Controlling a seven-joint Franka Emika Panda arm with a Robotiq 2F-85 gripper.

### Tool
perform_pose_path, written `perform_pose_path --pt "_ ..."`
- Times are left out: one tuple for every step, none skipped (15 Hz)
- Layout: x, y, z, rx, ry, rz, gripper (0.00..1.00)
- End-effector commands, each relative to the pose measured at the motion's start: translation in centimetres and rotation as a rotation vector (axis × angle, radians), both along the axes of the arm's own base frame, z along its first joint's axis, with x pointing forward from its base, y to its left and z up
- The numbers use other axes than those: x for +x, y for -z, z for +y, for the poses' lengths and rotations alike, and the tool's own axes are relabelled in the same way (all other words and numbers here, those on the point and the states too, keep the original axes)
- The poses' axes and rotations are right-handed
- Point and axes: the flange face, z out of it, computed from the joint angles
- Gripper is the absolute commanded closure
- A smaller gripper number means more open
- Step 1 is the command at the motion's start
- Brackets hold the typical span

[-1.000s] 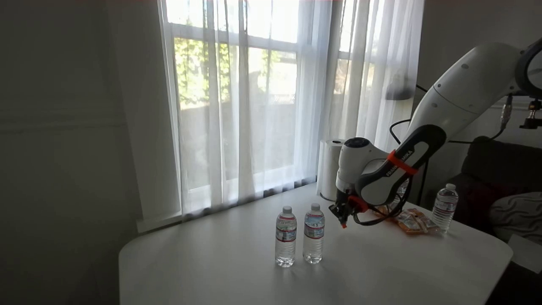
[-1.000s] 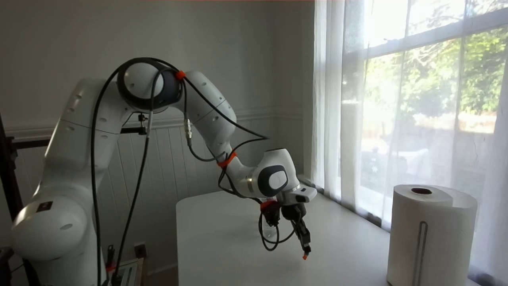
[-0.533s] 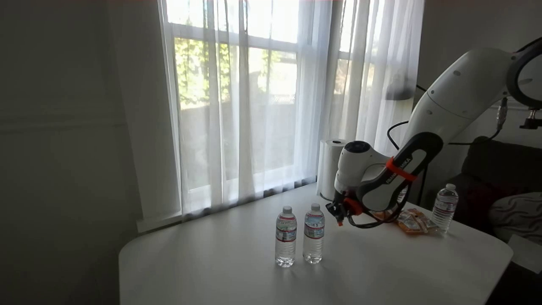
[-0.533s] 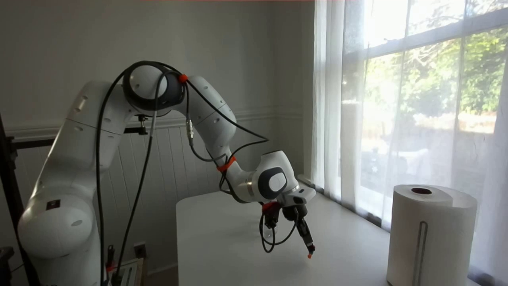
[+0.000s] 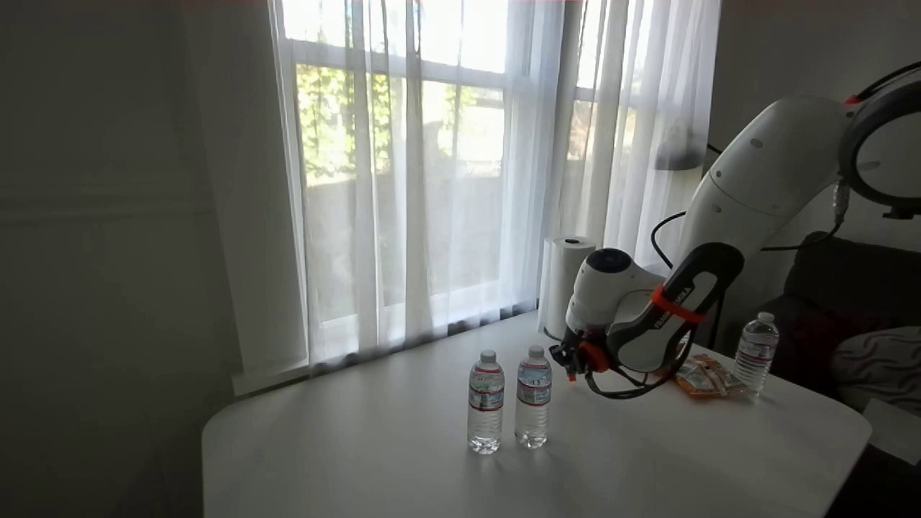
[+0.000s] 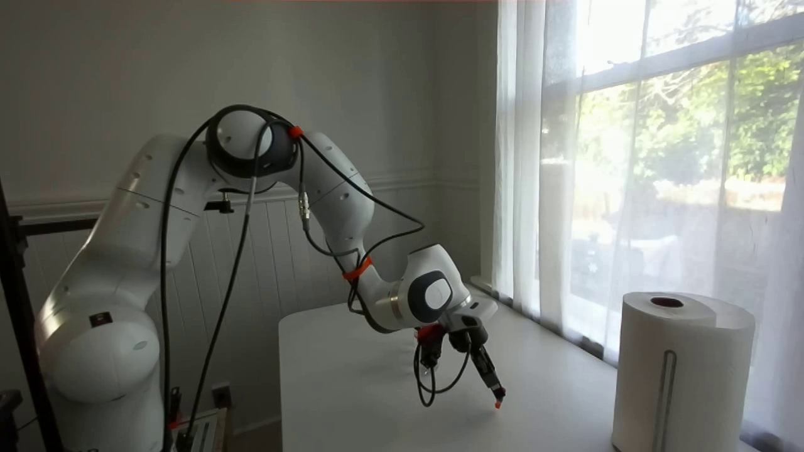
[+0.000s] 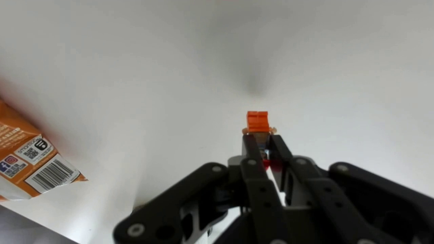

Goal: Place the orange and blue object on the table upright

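The pincer [image 7: 263, 140] has its fingers [image 7: 251, 149] drawn close together, with a narrow gap between them, and is clamped on the orange and blue object [image 7: 257, 121]. The object is located at the fingertips, with its orange end projecting forward past them. Two small tan knobs [image 7: 244, 130] flank the object just beyond the fingertips. A brownish section with a faint bluish patch sits in the gap; the fingers cover part of it. A red part [image 7: 267, 164] shows farther back in the same gap; whether it belongs to the object cannot be determined.

In an exterior view, the pincer points downward at a tilt over the table [image 6: 352, 389], orange end lowest. Contact between the orange end and the table cannot be confirmed. In the wrist view, a soft shadow [image 7: 254, 84] falls on the table ahead of the pincer, apart from the orange end.

In an exterior view, a water bottle [image 5: 533, 399] stands upright to the picture's left of the pincer. A second bottle [image 5: 485, 403] stands upright just beside it, farther from the pincer. A third bottle [image 5: 757, 352] stands to the picture's right, well apart from the pincer. An orange-and-white snack packet [image 5: 705, 378] lies between the pincer and the third bottle, near the latter. A paper towel roll [image 6: 681, 376] stands upright to the picture's right of the pincer in an exterior view.
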Motion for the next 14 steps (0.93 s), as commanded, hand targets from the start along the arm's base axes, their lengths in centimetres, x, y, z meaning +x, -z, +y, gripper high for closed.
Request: perform_pose_path --pt "-0.26 0.38 0.17 -0.023 0.006 -0.048 0.97" --pt "-0.31 0.56 0.21 -0.028 0.004 -0.050 0.97" --pt "-0.34 0.74 0.29 -0.035 -0.001 -0.053 0.97" --pt "-0.38 0.96 0.31 -0.041 -0.005 -0.054 0.97" --pt "-0.47 1.11 0.39 -0.046 -0.011 -0.053 0.97" --pt "-0.04 0.72 0.20 -0.045 -0.015 -0.033 0.97" --pt "-0.06 0.93 0.24 -0.048 -0.016 -0.031 0.86" --pt "-0.05 0.99 0.24 -0.048 -0.016 -0.029 0.86" --pt "-0.03 0.97 0.20 -0.048 -0.016 -0.029 0.86" --pt "-0.02 0.95 0.16 -0.048 -0.016 -0.029 0.86" --pt "-0.01 0.94 0.14 -0.048 -0.016 -0.029 0.86" --pt "-0.01 0.94 0.14 -0.048 -0.016 -0.029 0.86" --pt "-0.01 0.93 0.13 -0.048 -0.016 -0.029 0.86" --pt "0.03 0.97 0.12 -0.052 -0.013 -0.033 0.97"
